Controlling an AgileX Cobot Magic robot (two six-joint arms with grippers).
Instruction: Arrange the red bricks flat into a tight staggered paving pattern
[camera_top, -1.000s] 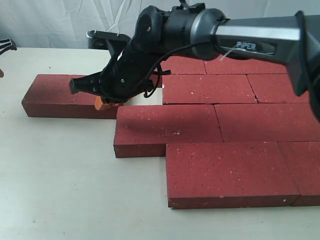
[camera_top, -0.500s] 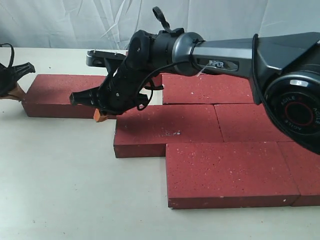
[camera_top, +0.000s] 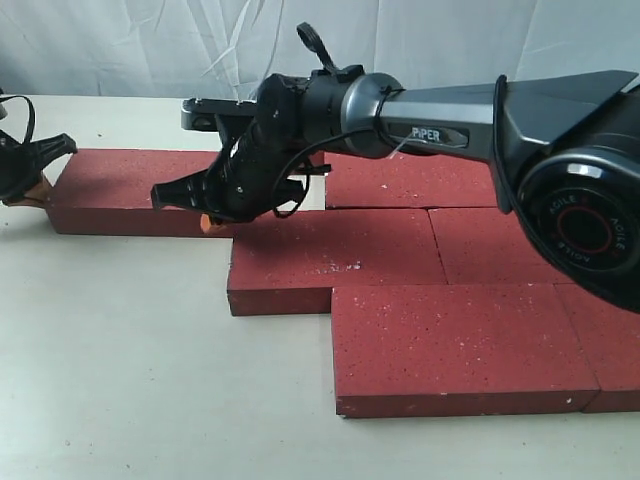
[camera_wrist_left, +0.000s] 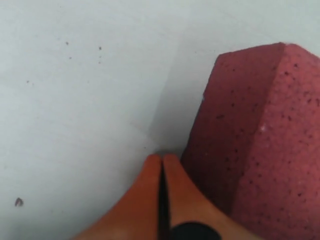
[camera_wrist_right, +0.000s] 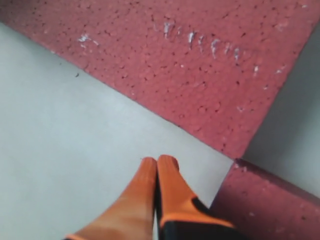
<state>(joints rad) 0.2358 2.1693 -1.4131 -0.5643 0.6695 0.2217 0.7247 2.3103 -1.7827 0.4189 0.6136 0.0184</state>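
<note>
Several red bricks lie flat in staggered rows at the right: a back-row brick, a second-row brick, a third-row brick and a front brick. One brick lies apart at the left, in line with the second row from the back. My right gripper is shut and empty, low in front of that brick's right part, near the third-row brick's left end. In the right wrist view the right gripper hangs over bare table beside a white-scuffed brick. My left gripper is shut and empty at the loose brick's left end; the left gripper rests beside that end face.
The right arm spans the back rows and hides part of the gap between the loose brick and the second row. Pale table stretches in front and to the left. A white curtain hangs behind. Another brick's corner sits close to the right fingers.
My left gripper has come in from the far left edge down to the loose brick's left end. My right gripper dipped slightly and edged right along the brick's front. The bricks look unmoved.
</note>
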